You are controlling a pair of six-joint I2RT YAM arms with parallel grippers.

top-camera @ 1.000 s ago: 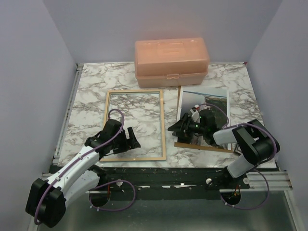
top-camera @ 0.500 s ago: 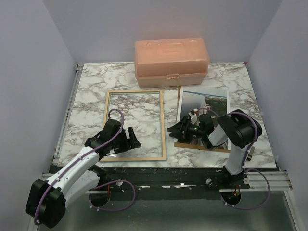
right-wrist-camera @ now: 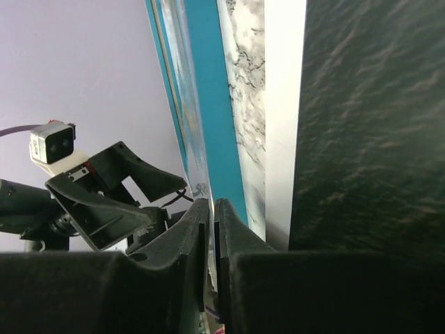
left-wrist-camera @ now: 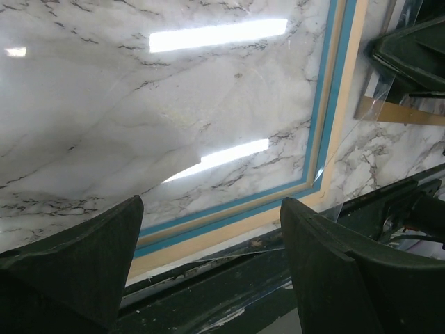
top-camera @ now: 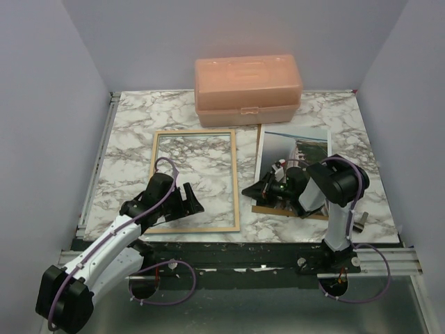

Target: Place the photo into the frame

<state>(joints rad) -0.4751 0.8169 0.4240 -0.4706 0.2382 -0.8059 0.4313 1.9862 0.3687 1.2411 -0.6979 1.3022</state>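
Note:
The frame point(top-camera: 195, 132) lies flat left of centre, light wood side up, with blue edges point(left-wrist-camera: 327, 104) in the left wrist view. My left gripper point(top-camera: 189, 198) point(left-wrist-camera: 212, 209) hangs open over the middle of the frame's near part, holding nothing. The photo point(top-camera: 295, 147) lies to the right, picture side up; my right arm covers its near part. My right gripper point(top-camera: 254, 189) point(right-wrist-camera: 213, 203) sits low at the photo's near left edge, pointing at the frame. It is shut on the edge of a thin clear sheet point(right-wrist-camera: 189, 104). The photo's white border point(right-wrist-camera: 284, 104) runs just beside the fingers, outside the jaws.
A peach plastic box point(top-camera: 248, 80) stands at the back, behind the frame and the photo. A brown backing board point(top-camera: 268, 209) lies under the photo, its near edge showing. The table's dark near rail point(left-wrist-camera: 264, 292) runs a little nearer than my left gripper. Grey walls close in both sides.
My right gripper has closed from open onto the clear sheet, and the right arm's elbow has swung left and up over the photo. The left arm has barely moved.

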